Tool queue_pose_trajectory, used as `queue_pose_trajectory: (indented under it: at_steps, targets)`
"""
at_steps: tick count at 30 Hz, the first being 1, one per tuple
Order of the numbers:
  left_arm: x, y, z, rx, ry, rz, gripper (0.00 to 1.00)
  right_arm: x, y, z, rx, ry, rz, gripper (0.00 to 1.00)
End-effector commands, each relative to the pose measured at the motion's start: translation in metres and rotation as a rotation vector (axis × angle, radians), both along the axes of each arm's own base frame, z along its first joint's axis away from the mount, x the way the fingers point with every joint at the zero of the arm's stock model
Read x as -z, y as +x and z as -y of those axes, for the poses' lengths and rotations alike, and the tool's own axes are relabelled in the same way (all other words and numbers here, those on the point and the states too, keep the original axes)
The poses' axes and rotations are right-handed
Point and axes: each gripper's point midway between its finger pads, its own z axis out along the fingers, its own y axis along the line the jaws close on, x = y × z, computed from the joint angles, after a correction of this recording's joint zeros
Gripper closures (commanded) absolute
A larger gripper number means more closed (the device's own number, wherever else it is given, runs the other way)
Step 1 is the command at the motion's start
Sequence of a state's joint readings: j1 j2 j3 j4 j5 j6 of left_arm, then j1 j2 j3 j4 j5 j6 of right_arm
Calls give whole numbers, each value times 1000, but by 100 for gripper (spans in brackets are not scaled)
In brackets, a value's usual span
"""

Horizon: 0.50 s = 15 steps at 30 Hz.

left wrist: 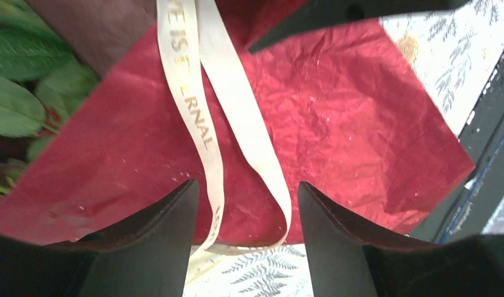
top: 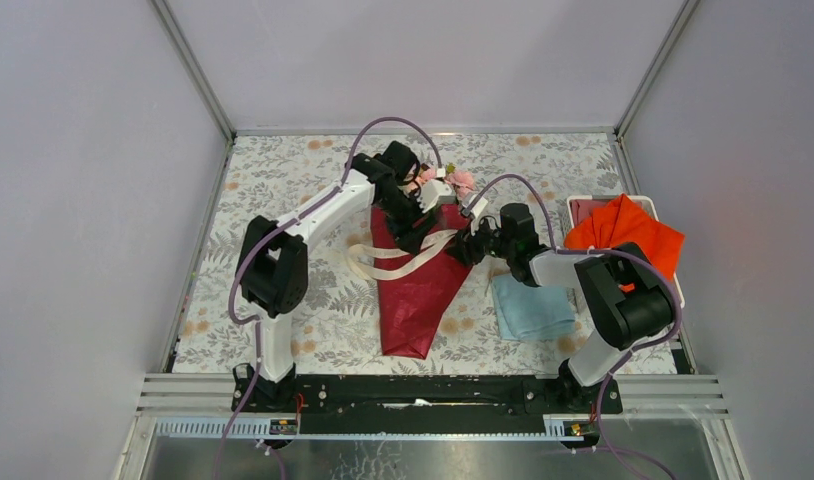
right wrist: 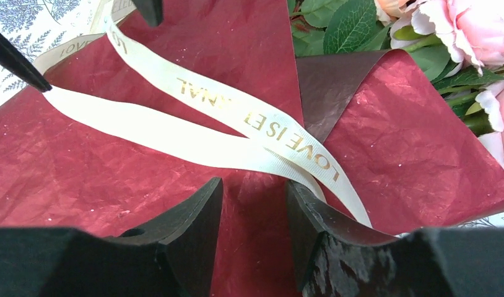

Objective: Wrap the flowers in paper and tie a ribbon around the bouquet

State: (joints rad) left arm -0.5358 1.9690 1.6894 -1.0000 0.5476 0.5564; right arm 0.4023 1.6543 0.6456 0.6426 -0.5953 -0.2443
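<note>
A bouquet (top: 411, 300) lies in the middle of the table, on the cloth printed with ferns (top: 283, 170). It is a cone of dark red, crinkly paper (left wrist: 336, 111). The pointy end is near the arms and the wide end is far away. Pale pink flowers (right wrist: 466, 31) and green leaves poke out of the far end, so the wrapping part looks done.

A long, flat cream ribbon (right wrist: 175, 133) with gold letters lies across the cone. Two strands come together on the right side, and a loop hangs off the left side onto the table. No knot shows, so the tying is not done yet.

The left gripper (left wrist: 246, 185) hangs over the cone. Its fingers are wide apart. The ribbon loop runs through the gap, but nothing is pinched, so this hand holds nothing.

The right gripper (right wrist: 254, 182) sits low at the right side of the cone, where the strands meet. Its fingers are about half apart, and red paper shows in the gap. The ribbon slips past the tip of one finger. I think this hand is there to stop the ribbon and paper from sliding, but I cannot tell if it presses on them.

A folded light blue cloth (top: 531, 308) lies just right of the cone. A bright orange-red cloth (top: 623, 230) sits further right. Both are out of the way.
</note>
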Motion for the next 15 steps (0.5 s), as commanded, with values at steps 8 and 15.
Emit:
queue_pose_trajectory:
  at_steps: [8,15]
  targets:
    - [18,4,23,119,22,144,36,-23,6,-8,34,74,18,51]
    - [31,-10,8,140,17,190,32,-25,5,-8,60,104,-32,52]
